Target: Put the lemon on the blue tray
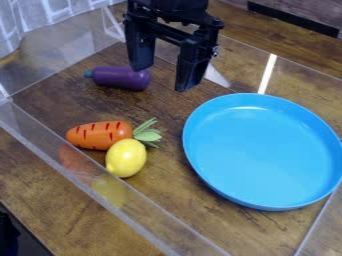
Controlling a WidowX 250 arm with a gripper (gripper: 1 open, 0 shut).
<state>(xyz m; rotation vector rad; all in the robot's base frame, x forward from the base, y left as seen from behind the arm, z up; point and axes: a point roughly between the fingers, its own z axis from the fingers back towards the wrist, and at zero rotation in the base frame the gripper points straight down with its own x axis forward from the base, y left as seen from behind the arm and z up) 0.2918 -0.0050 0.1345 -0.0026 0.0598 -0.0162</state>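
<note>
**Yellow lemon waits beside carrot as arm hangs above the table**

Yellow and smooth, the lemon (124, 157) lies on the dark wood table (201, 225) near the lower left of my view, well clear of the gripper (167, 77). It sits just below the orange carrot (102, 134), and the carrot's green leaves (146, 132) reach down to the lemon's upper right side; I cannot quite tell from this angle whether the two touch or merely sit close.

To the right, the blue tray (310, 130) fills most of that half of my screen, round and shallow with a raised rim, and nothing rests in it. The lemon is apart from it, off its left edge.

At the top of my picture the black gripper points down over the table with its two fingers (194, 62) spread wide and nothing between them. The purple eggplant (120, 78) lies on its side just left of the fingers, near the left one but not held.

A clear plastic wall (40, 135) runs along the table's left edge, in front of the carrot and lemon.
</note>
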